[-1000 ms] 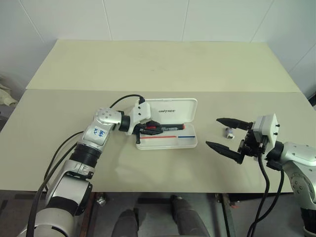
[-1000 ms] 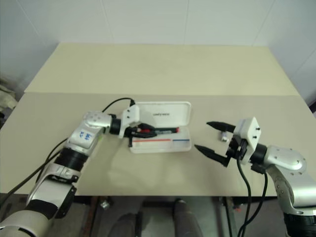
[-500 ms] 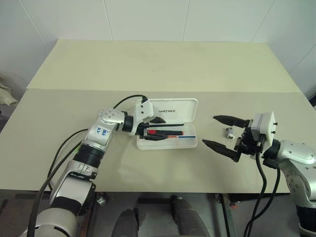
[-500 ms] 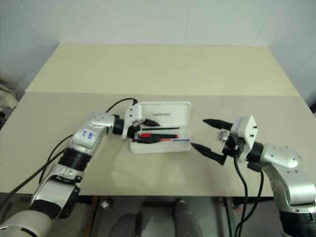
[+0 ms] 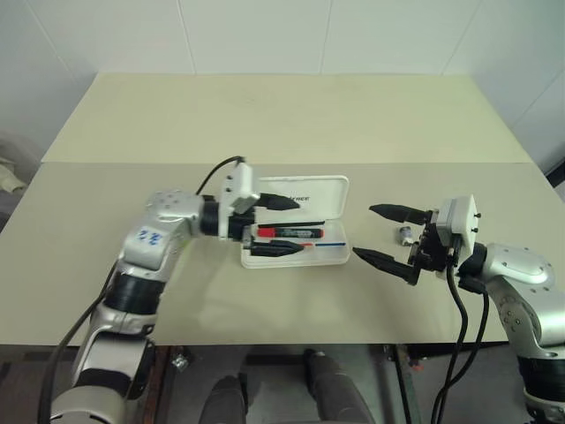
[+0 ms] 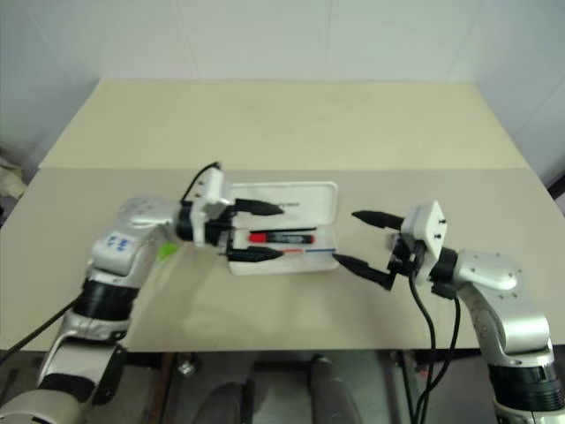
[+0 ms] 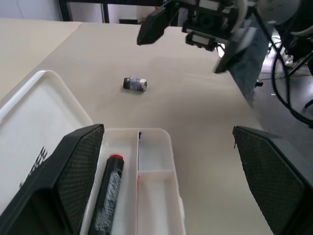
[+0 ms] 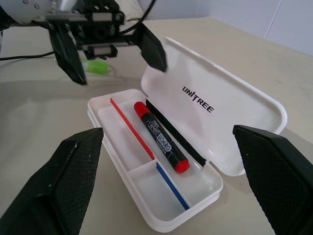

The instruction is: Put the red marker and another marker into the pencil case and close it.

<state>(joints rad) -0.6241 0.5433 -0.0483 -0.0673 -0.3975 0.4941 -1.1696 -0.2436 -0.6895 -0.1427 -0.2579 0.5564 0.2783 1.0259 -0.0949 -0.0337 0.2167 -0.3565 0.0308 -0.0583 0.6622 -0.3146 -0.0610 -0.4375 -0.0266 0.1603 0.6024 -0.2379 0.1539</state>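
Left eye view, contents: pencil case (image 5: 300, 231), white, lid open and lying back toward 12 o'clock with its lettering showing, tray resting on the beige table (image 5: 291, 124) near centre. Red marker (image 5: 290, 231), black barrel with red ends, lies flat along the rear compartment of the tray, lengthwise, touched by neither gripper. Tray also carries a thin red stripe and a blue stripe along its front section. Left gripper (image 5: 275, 225) hangs at the case's 9 o'clock end, fingers spread wide, one finger above the lid edge and one over the front of the tray, nothing between them. Right gripper (image 5: 384, 234) sits at 3 o'clock of the case, apart from it, fingers also spread wide and empty, pointing toward the case. Small grey object (image 5: 405, 235) lies on the table between the right gripper's fingers. Right wrist view: another marker (image 8: 94, 66), light green, lies on the table beyond the left gripper, outside the case.
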